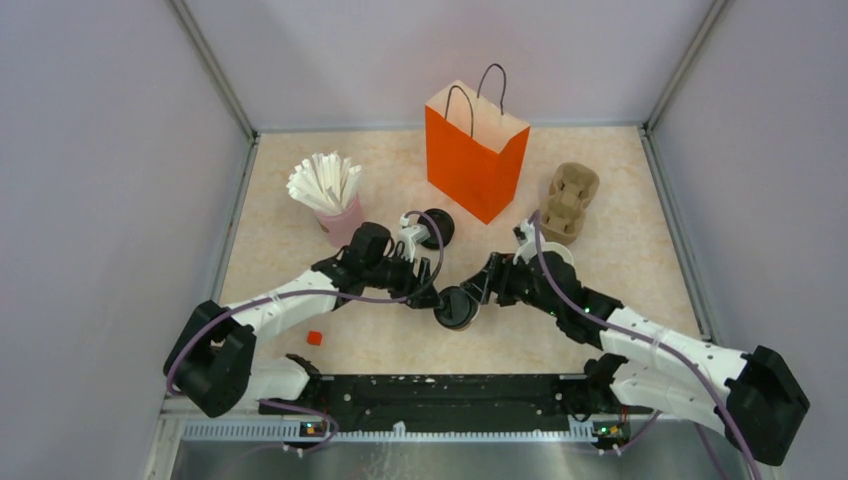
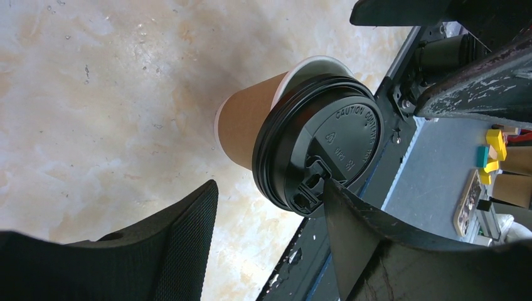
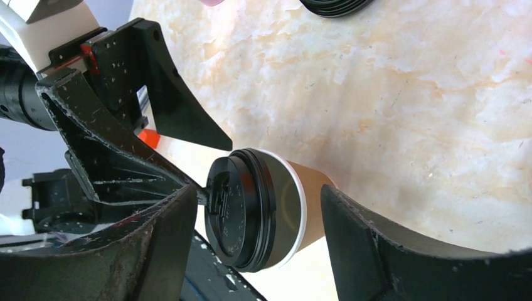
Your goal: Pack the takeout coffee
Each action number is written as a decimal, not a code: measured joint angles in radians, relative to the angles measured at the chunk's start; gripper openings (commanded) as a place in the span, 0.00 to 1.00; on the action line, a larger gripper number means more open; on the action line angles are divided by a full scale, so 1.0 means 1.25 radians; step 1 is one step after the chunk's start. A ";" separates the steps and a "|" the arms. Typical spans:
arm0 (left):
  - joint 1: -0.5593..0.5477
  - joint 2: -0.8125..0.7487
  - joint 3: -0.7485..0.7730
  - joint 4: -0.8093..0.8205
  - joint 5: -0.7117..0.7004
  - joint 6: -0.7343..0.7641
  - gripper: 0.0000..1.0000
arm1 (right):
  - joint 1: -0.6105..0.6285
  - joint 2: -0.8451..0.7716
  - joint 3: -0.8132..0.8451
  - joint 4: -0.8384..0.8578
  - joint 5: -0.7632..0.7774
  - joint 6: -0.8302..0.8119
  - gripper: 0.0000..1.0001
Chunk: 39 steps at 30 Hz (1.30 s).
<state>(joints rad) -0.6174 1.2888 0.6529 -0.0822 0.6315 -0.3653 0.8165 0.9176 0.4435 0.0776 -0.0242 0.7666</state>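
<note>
The takeout coffee point(image 1: 456, 308) is a brown kraft cup with a black lid, standing on the table in front of the arms. In the left wrist view the lid point(image 2: 320, 141) sits slightly askew, with white rim showing at its far side. My left gripper point(image 1: 428, 297) is open point(image 2: 268, 188); one fingertip point(image 2: 342, 213) touches the lid's top by the sip hole, and the other finger point(image 2: 182, 238) is well clear. My right gripper point(image 1: 482, 290) is open point(image 3: 257, 191), and the cup point(image 3: 266, 210) shows between its fingers with gaps on both sides. The orange bag point(image 1: 475, 150) stands open at the back.
A separate black lid point(image 1: 438, 228) lies behind the cup. A pink cup of white sticks point(image 1: 328, 195) stands at the back left, and a cardboard cup carrier point(image 1: 570, 200) at the back right. A small red piece point(image 1: 314, 338) lies near the left arm.
</note>
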 measured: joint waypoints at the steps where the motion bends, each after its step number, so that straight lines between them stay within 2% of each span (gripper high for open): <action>1: 0.000 0.000 0.000 0.000 0.000 0.000 0.68 | 0.003 0.006 0.011 -0.012 0.004 -0.012 0.71; 12: -0.001 -0.001 0.000 -0.001 -0.001 -0.002 0.66 | 0.026 0.071 0.076 -0.107 0.021 -0.104 0.64; 23: -0.001 -0.001 0.000 0.000 0.000 -0.005 0.63 | 0.026 0.097 0.075 -0.091 -0.021 -0.120 0.62; 39: -0.009 0.015 0.002 0.044 0.027 -0.042 0.57 | 0.026 0.113 0.043 -0.043 -0.043 -0.099 0.49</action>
<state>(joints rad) -0.6289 1.3075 0.6552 -0.0269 0.6655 -0.4175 0.8494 1.0592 0.4976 0.0242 -0.0780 0.6426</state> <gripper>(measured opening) 0.571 0.520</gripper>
